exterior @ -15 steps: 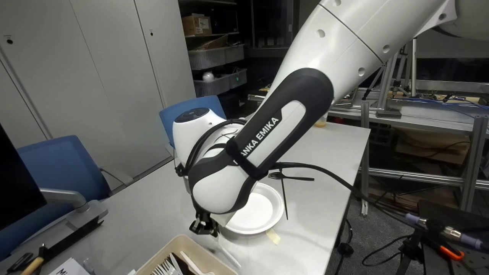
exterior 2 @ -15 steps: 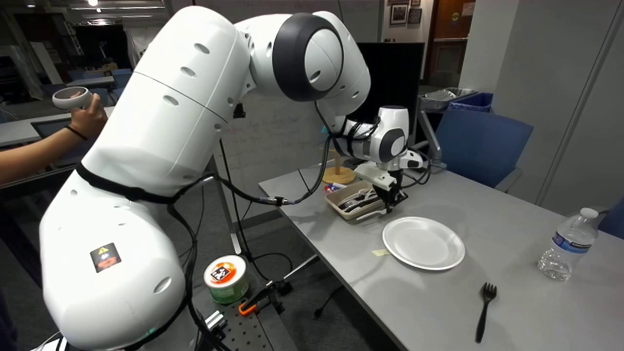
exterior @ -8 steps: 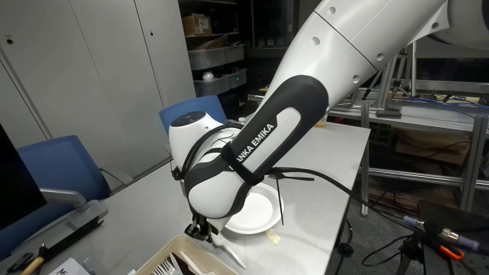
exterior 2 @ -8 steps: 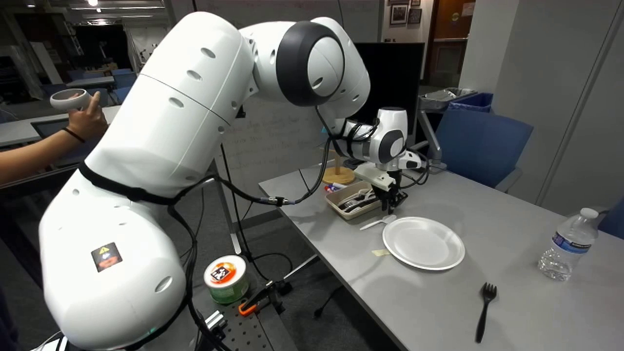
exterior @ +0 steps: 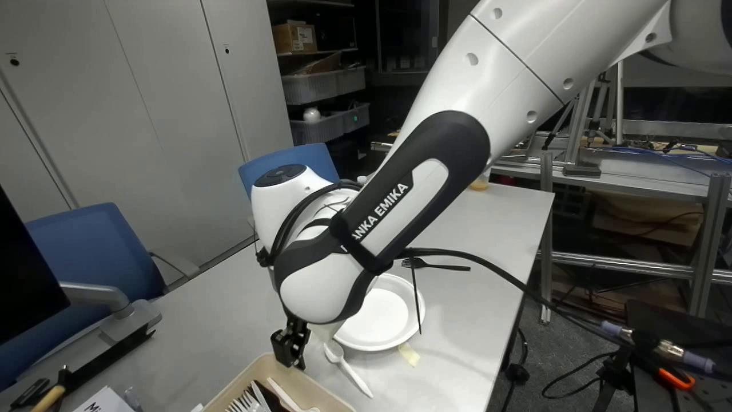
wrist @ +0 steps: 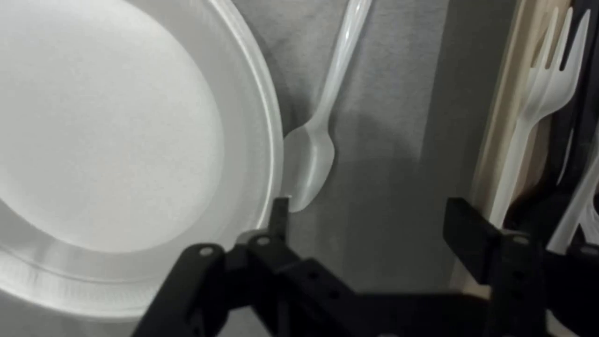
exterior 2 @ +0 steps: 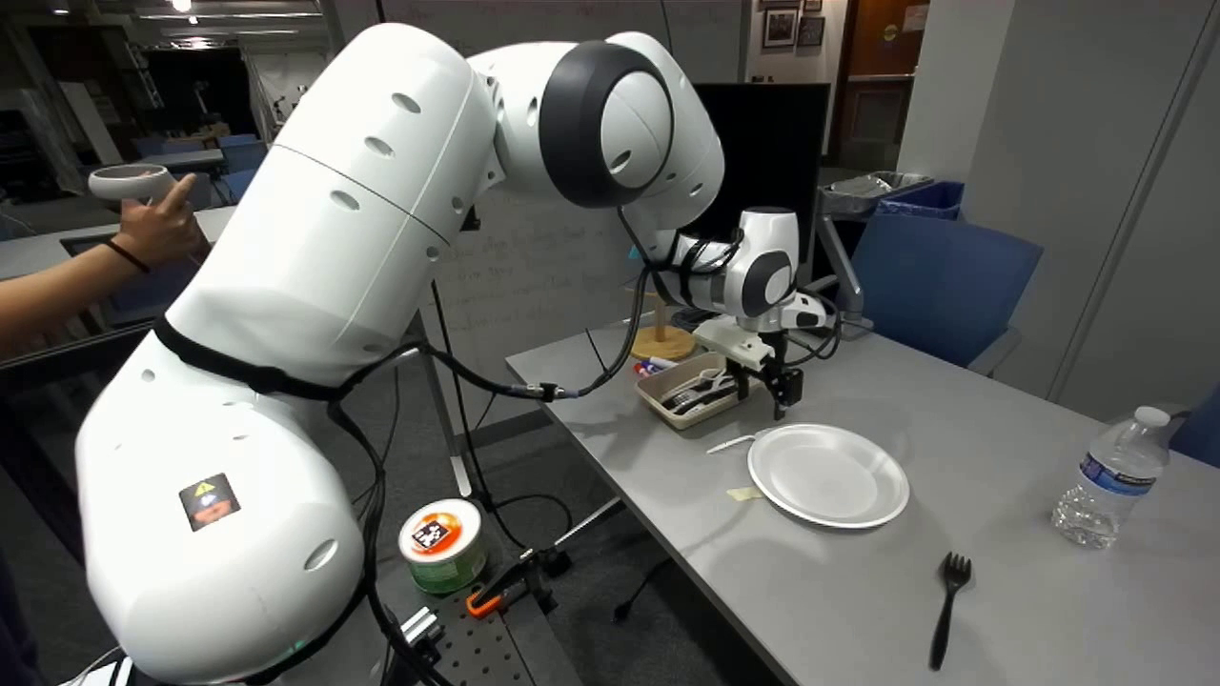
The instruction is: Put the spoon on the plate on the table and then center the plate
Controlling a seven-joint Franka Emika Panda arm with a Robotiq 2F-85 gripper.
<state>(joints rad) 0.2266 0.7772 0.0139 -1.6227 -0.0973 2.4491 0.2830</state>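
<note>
Well, at the left of the wrist view you have the white plate [wrist: 107, 126], which fills the upper left of the frame and lies flat on the light grey table [wrist: 393, 75]. Just right of its rim the white spoon [wrist: 311, 157] rests on the table, its handle running out at the top edge and its bowl near the centre; you cannot tell whether bowl and rim touch. Your gripper [wrist: 365, 217] spans the lower part of the frame, its fingers [wrist: 461, 229] spread wide apart with nothing between them. The finger further left shows over the plate's rim, close to the spoon's tip, and the one further right shows over the edge of a beige tray [wrist: 505, 98], where a white fork [wrist: 519, 135] lies among other cutlery [wrist: 576, 206].

In an exterior view you see a person's hand [exterior 2: 160, 232] with a white controller [exterior 2: 129, 191] at the upper left. Near the middle sits the tray, with the gripper by its right end. A yellowish strip [exterior 2: 744, 494] lies just beside the plate, right of centre; a black fork [exterior 2: 947, 610] lies at the lower right, and a clear bottle [exterior 2: 1110, 481] stands near the right edge.
</note>
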